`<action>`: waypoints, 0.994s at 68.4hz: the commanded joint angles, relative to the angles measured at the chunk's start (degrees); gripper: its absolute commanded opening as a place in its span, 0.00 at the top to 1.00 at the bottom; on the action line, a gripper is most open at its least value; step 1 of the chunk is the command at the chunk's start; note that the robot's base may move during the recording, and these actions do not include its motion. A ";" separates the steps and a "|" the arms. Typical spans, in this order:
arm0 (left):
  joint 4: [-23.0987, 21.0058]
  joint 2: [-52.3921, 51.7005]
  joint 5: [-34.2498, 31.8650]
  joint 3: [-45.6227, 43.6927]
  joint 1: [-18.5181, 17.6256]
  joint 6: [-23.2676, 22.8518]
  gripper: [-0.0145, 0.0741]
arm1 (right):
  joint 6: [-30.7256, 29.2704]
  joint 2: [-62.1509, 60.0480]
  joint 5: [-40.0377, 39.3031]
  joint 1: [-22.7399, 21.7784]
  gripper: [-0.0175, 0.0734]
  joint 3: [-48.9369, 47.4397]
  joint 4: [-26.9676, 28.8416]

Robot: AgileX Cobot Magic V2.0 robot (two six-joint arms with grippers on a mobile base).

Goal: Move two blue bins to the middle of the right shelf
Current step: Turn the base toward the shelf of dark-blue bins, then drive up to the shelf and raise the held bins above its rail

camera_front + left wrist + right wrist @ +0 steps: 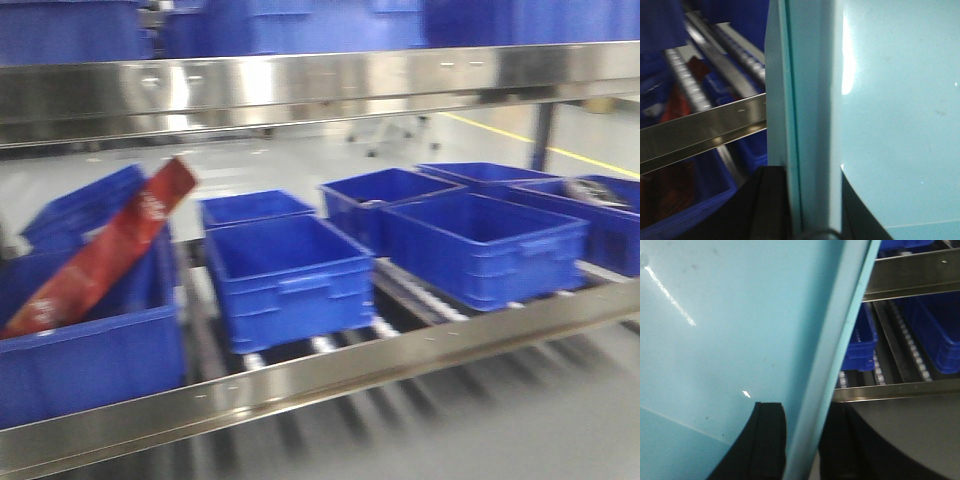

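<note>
We have the pale blue bin (890,110) filling both wrist views, centre frame | left gripper (805,205) pinches its rim, a finger each side | right gripper (790,440) likewise clamps the rim | risk: the bin may catch the steel shelf rail (330,375) or dark blue crates (290,275), twisting loose.

Front view shelfward; wrist views close-up.

left gripper (800,210): matte black fingers (765,205), smooth curved edges, at 6 o'clock. right gripper (790,440): matte black finger (757,442), curved outline, at 6 o'clock.
</note>
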 commanded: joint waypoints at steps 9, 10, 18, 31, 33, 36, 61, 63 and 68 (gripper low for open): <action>-1.75 -0.92 -7.29 -1.10 -0.23 -0.44 0.96 | -2.16 -1.05 -2.77 0.07 0.97 -0.83 0.46; -1.75 -0.92 -7.29 -1.10 -0.23 -0.44 0.96 | -2.16 -1.05 -2.77 0.07 0.97 -0.83 0.46; -1.75 -0.92 -7.29 -1.10 -0.23 -0.44 0.96 | -2.16 -1.05 -2.77 0.07 0.97 -0.83 0.46; -1.75 -0.92 -7.29 -1.10 -0.23 -0.44 0.96 | -2.16 -1.05 -2.77 0.07 0.97 -0.83 0.46; -1.75 -0.92 -7.29 -1.10 -0.23 -0.44 0.96 | -2.16 -1.05 -2.77 0.07 0.97 -0.83 0.46; -1.75 -0.92 -7.29 -1.10 -0.23 -0.44 0.96 | -2.16 -1.05 -2.77 0.07 0.97 -0.83 0.46; -1.75 -0.92 -7.29 -1.10 -0.23 -0.44 0.96 | -2.16 -1.05 -2.77 0.07 0.97 -0.83 0.46; -1.75 -0.92 -7.29 -1.10 -0.23 -0.44 0.96 | -2.16 -1.05 -2.77 0.07 0.97 -0.83 0.46; -1.75 -0.92 -7.29 -1.10 -0.23 -0.44 0.96 | -2.16 -1.05 -2.77 0.07 0.97 -0.83 0.46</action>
